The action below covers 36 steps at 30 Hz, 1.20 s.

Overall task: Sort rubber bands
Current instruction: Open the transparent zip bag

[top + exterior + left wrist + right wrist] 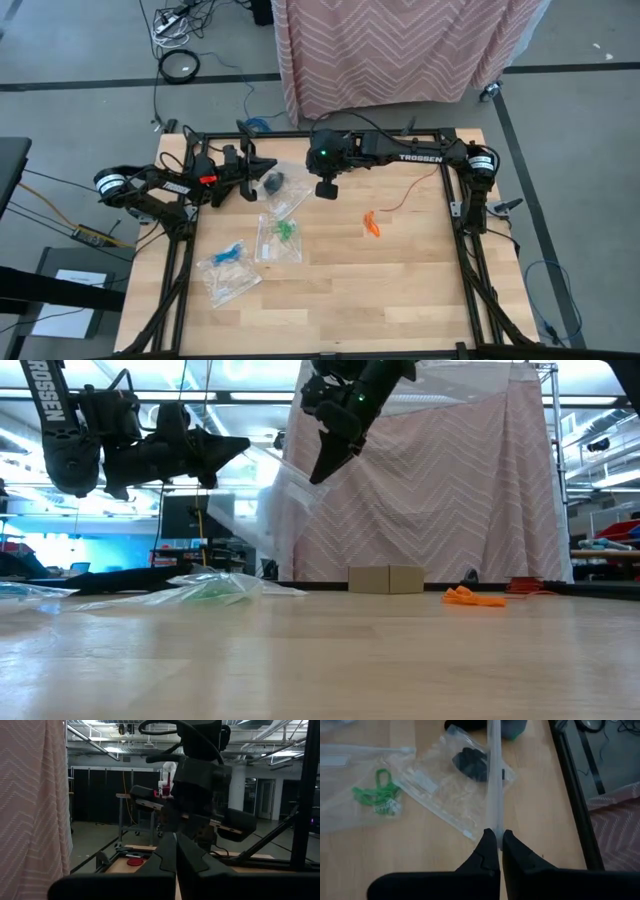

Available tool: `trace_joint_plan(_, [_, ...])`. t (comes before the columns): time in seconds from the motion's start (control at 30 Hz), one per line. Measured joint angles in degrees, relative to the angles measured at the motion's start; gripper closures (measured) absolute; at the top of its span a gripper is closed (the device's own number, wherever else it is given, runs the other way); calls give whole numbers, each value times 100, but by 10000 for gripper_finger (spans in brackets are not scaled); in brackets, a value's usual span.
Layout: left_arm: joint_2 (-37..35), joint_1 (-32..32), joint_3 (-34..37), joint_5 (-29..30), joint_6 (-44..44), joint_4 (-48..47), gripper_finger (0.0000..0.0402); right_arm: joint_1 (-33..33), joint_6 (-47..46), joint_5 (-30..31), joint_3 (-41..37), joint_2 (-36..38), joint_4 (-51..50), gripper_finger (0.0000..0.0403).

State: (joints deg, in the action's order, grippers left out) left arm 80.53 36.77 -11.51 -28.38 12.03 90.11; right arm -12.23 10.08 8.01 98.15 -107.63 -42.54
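My right gripper [326, 190] hangs above the table's far middle, shut on an empty clear zip bag [268, 500]. My left gripper [272, 164] is shut in the air to the left of it, level and pointing right, and I see nothing in it. Black rubber bands [470, 762] lie in a clear bag on the table below. Green bands [285, 230] and blue bands [228, 252] lie in their own bags nearer the front. Loose orange bands [372, 225] lie on the wood to the right. My right gripper pinches the clear bag's upper edge [495, 822] between its two fingers, coming from above and pointing down. The bag hangs below the fingers and shows edge-on in the right wrist view. Whether its lower end reaches the table, I cannot tell.
A black frame [462, 215] runs around the table's edges. A pink chevron cloth [400, 50] hangs beyond the far edge, with a small cardboard box [385, 578] at its foot. The near half of the wooden top [380, 300] is bare but for the bag of blue bands on its left.
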Motion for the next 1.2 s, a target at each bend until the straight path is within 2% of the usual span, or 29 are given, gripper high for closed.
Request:
trace_joint_plan(0.5, [-4, 0, 0, 0, 0, 0, 398, 0, 124, -66, -4, -7, -144, 395])
trace_joint_plan(0.8, [-9, -21, 0, 81, 139, -120, 397, 0, 472, -31, -13, 272, 88, 321])
trace_joint_plan(0.9, [-9, -56, 0, 156, 211, -77, 397, 0, 656, -202, -13, 477, 205, 298])
trace_joint_plan(1.03, [-9, -95, 0, 434, 467, -123, 397, 17, 760, -449, -11, 925, 546, 280])
trace_joint_plan(1.2, [-9, -384, 0, 1126, 466, -115, 399, 192, 703, -673, 0, 1178, 1187, 280])
